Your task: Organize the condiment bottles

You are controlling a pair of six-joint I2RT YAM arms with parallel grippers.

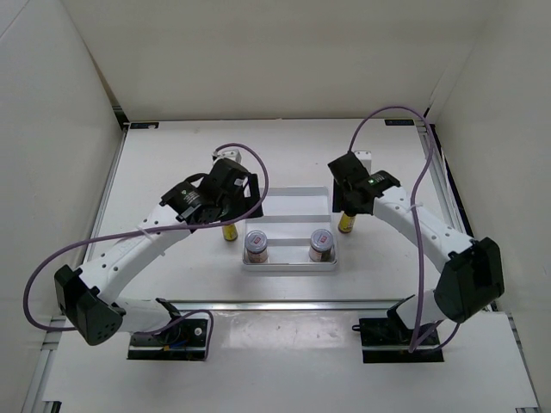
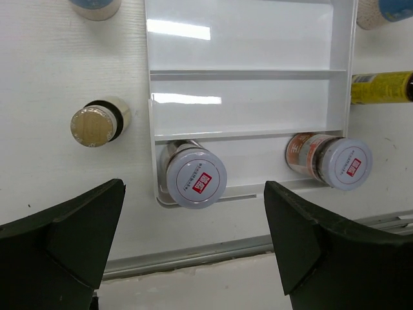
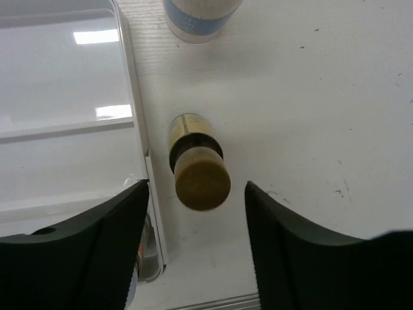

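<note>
Left wrist view: the left end effector [image 2: 193, 184] hangs released, its black fingers [image 2: 64, 245] spread wide with nothing between them, over the near end of the white tray [image 2: 251, 74]. Under it, the left red-labelled jar [image 2: 195, 175] and the right red-labelled jar [image 2: 335, 161] stand in the tray's nearest compartment, one at each end (silver lids up, a red mark on each). Just outside the tray's left wall stands the left yellow bottle [image 2: 97, 123]. Beyond it, the left blue-labelled jar [image 2: 95, 6] is cut off by the frame edge.

In the right wrist view the right end effector [image 3: 197, 184] is unclenched, its fingers either side of the right yellow bottle [image 3: 197, 168] with a gap on both sides. That bottle stands on the table [image 3: 310, 97] just beside the tray's right wall. Farther on, the right blue-labelled jar [image 3: 200, 16] is cropped. From the top external camera, the wrists hide most of both blue-labelled jars and the yellow bottles' tops.
</note>
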